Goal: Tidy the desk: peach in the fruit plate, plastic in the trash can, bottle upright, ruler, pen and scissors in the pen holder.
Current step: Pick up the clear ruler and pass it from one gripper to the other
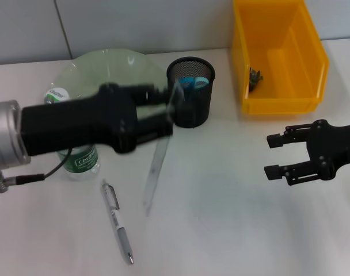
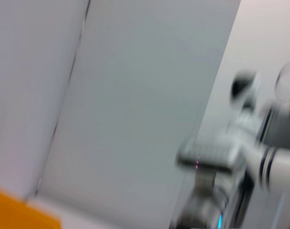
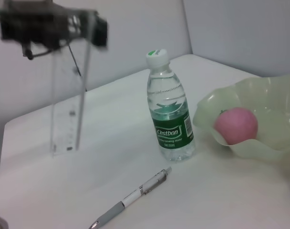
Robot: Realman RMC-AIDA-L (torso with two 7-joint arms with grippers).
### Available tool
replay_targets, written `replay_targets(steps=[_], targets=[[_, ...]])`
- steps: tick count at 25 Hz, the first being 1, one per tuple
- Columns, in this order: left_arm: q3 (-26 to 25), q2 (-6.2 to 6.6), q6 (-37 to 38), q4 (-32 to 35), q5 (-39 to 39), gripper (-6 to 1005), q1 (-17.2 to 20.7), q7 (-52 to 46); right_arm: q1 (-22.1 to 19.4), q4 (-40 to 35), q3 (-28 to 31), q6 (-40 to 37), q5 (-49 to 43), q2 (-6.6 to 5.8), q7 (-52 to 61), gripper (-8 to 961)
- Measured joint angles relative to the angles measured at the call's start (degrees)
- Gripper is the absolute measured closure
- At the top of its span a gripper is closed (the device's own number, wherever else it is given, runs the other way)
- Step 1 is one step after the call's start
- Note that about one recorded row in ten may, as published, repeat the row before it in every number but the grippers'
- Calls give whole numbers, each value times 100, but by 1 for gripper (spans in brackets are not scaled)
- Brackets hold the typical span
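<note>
A broad stretch of bare bench (image 1: 232, 201) is seen between the pen (image 1: 117, 221) at seven o'clock and the right gripper (image 1: 271, 155) at three o'clock. The mouth of the pen holder (image 1: 190, 92) at twelve o'clock is approached from nine o'clock by the left gripper (image 1: 166, 112), by which the clear ruler (image 1: 155, 172) is held hanging above the bench. The nine o'clock side is crowded by the upright bottle (image 3: 170, 107) and the fruit plate (image 3: 259, 124), in which the peach (image 3: 235, 125) is seated. The one o'clock corner is blocked by the yellow bin (image 1: 278, 57).
</note>
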Motion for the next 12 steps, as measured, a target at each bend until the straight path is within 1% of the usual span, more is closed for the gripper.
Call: replay_targets(steps=[1, 2, 3, 5, 7, 8, 10, 12], targets=[[11, 0, 15, -271, -371, 596, -14, 229, 0, 4, 1, 0, 0, 0, 0, 179], [11, 0, 15, -271, -371, 596, -14, 229, -1, 8, 2, 0, 0, 2, 0, 179], [22, -7, 27, -725, -870, 596, -62, 531, -5, 14, 2, 1, 0, 4, 0, 179], [98, -18, 63, -1361, -1588, 596, -164, 1156, -20, 22, 1, 10, 0, 8, 0, 179], [98, -18, 63, -1361, -1588, 596, -164, 1156, -53, 28, 23, 35, 0, 14, -5, 179], [485, -28, 110, -2127, -2673, 596, -277, 2358, -71, 30, 49, 45, 2, 20, -21, 179], [681, -35, 106, -2366, -3052, 596, -328, 2815, -94, 31, 110, 54, 2, 37, -57, 179], [681, -35, 106, -2366, -3052, 596, -328, 2815, -104, 32, 154, 64, 2, 53, -103, 179]])
